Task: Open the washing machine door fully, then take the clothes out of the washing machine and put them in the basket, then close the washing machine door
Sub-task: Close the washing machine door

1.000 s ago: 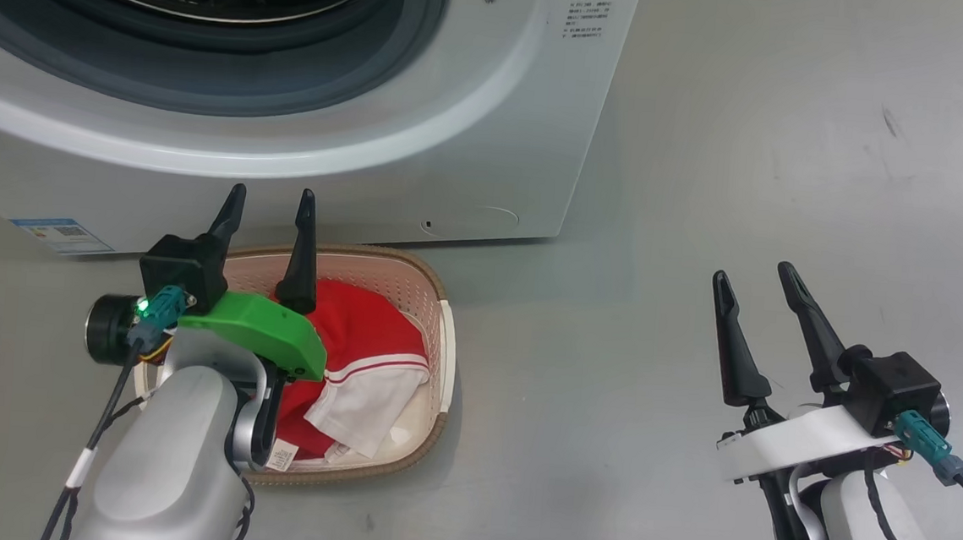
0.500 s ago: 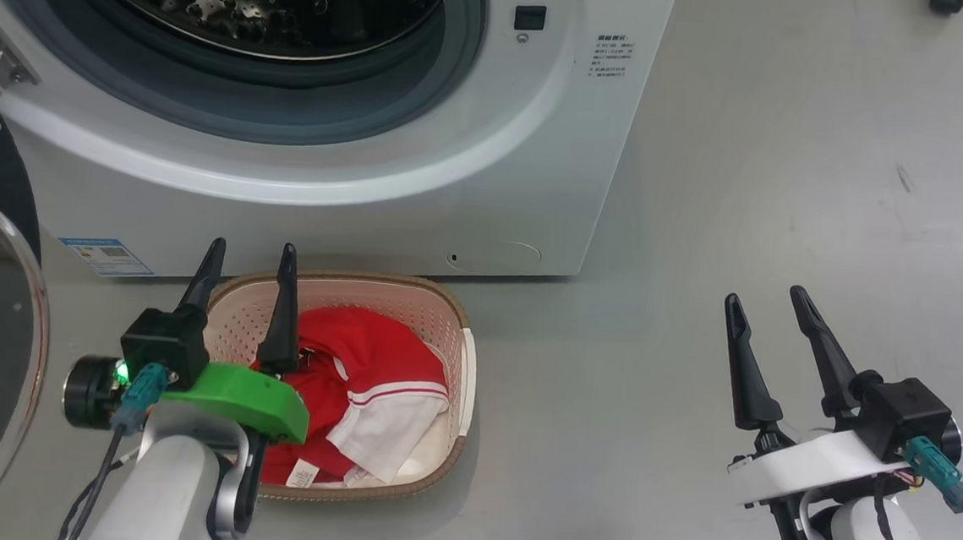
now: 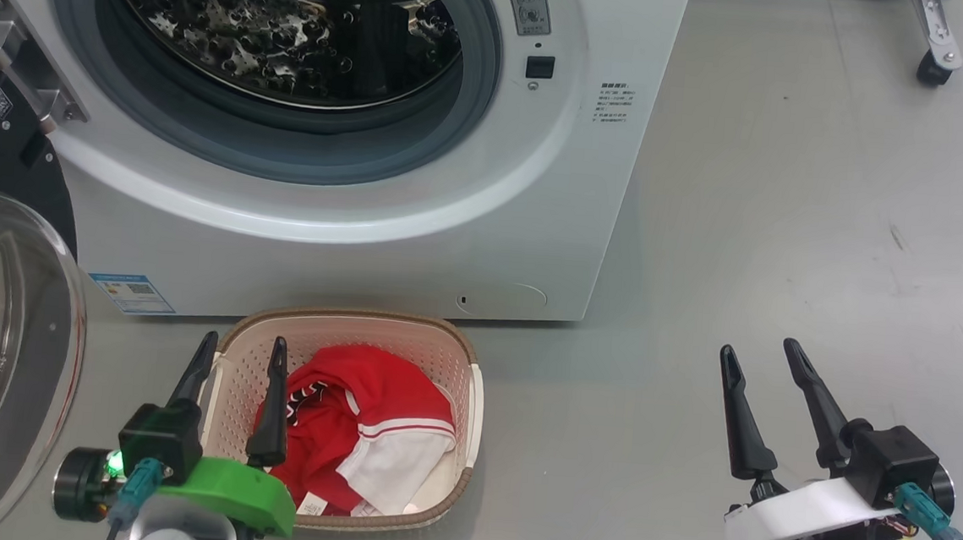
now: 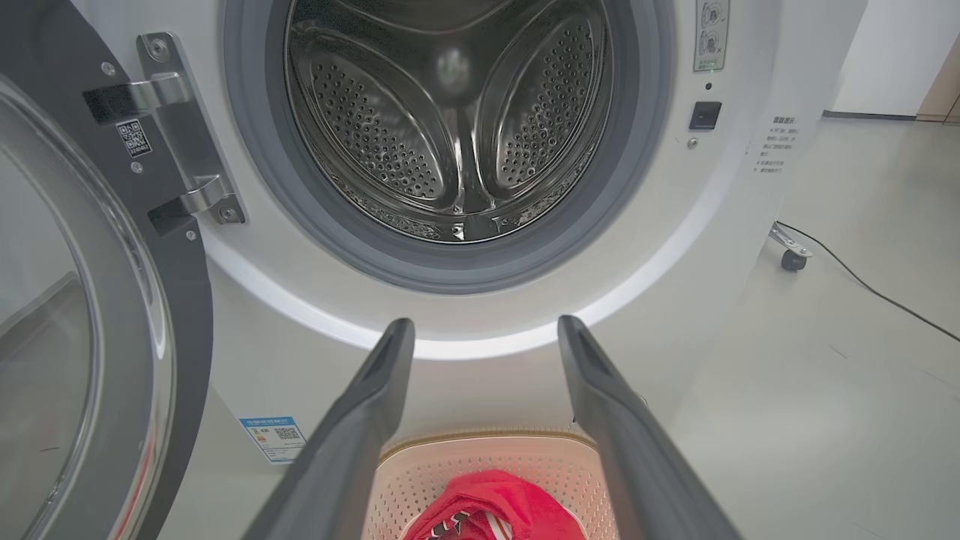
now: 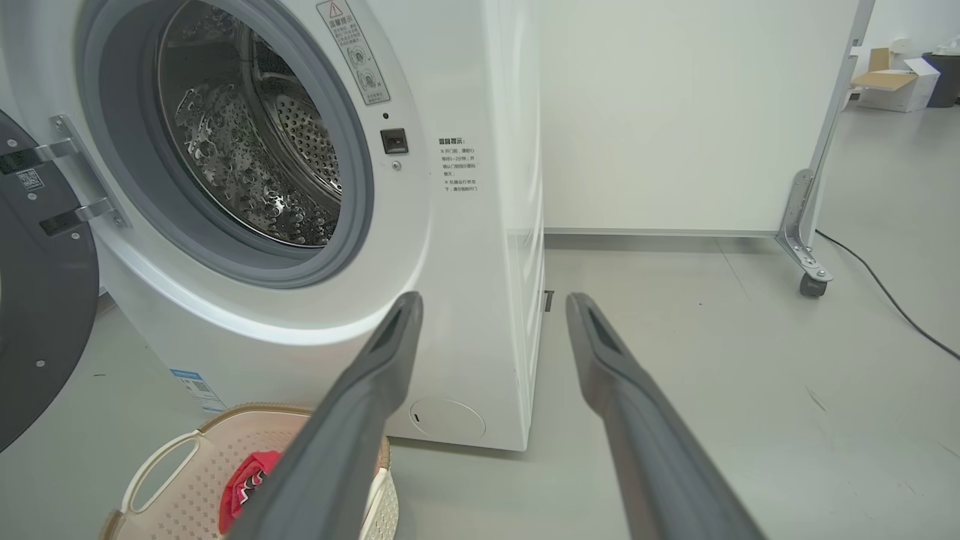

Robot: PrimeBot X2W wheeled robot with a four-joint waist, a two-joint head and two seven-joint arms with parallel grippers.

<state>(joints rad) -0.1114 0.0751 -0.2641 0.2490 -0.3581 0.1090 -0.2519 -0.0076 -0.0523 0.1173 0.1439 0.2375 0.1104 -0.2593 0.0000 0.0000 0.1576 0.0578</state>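
Clothes [image 3: 352, 430] sit in the basket [image 3: 473, 405] before the washing machine [image 3: 364, 253] — left claw [image 3: 243, 345] and right claw [image 3: 757, 349] gape empty; best to push the washing machine door [image 3: 2, 338] by its rim — steadily.

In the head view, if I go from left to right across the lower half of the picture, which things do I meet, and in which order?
washing machine door → left tool → clothes → right tool. I leave out the basket, because the left tool overlaps its left rim.

Glossy steel drum [image 3: 277, 35] — perforated plastic basket [image 3: 416, 352]
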